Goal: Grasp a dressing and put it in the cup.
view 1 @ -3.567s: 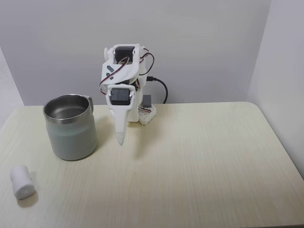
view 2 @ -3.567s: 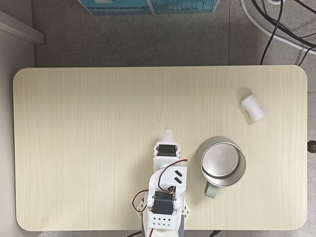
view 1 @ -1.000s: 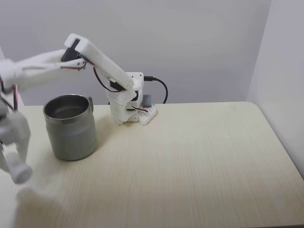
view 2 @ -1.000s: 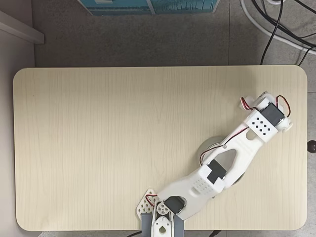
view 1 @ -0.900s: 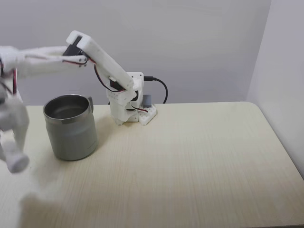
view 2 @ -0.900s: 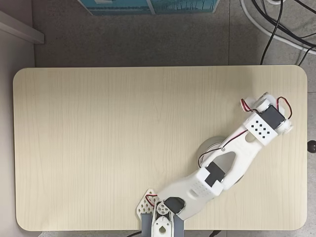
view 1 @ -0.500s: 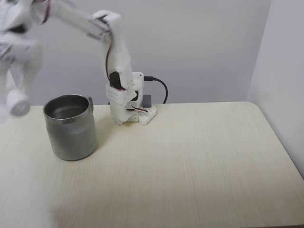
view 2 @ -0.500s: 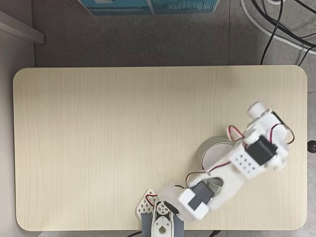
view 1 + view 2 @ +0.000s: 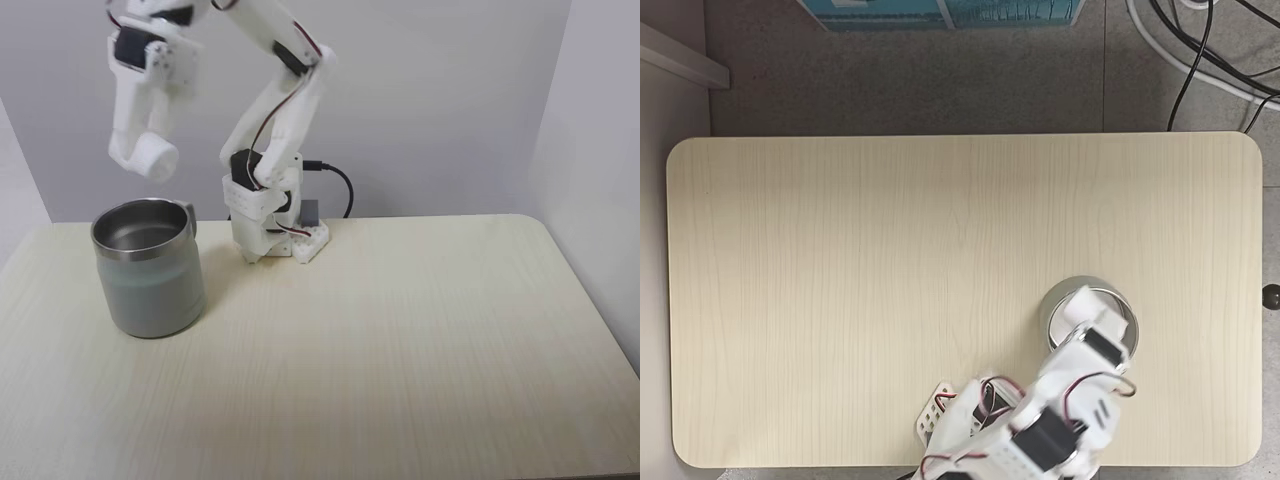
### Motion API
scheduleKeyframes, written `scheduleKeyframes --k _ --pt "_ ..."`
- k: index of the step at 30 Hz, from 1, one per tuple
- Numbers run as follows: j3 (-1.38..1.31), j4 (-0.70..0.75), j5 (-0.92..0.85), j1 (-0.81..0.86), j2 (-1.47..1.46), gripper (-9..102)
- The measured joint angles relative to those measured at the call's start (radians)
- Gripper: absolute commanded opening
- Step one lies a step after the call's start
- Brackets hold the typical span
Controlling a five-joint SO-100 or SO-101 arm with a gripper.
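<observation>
Done: dressing (image 9: pixel 150 156) grasped and lifted off the counter (image 9: pixel 400 340).
Hand (image 9: pixel 143 150): clenched on it, hovering at the cup's (image 9: pixel 150 270) 12 o'clock.
Left: lower, release into cup.

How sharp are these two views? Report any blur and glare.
In a fixed view from the front, the gripper holding the dressing is slightly soft and the cup rim glints; in the fixed view from above, the arm is motion-blurred.

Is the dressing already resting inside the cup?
No, the dressing hangs in the gripper, in the air above the cup.
</observation>
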Motion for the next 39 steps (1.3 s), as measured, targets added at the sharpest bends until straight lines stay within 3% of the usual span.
scheduleKeyframes --k 11,14,18,20,39 --pt "-0.333 -0.272 -0.094 0.083 0.026 0" --pt "-0.334 -0.279 -0.094 0.097 0.026 3" --pt "-0.334 -0.279 -0.092 0.100 0.023 25" --pt "-0.334 -0.276 -0.087 0.115 0.012 29" --pt "-0.334 -0.201 -0.094 0.133 -0.008 30"
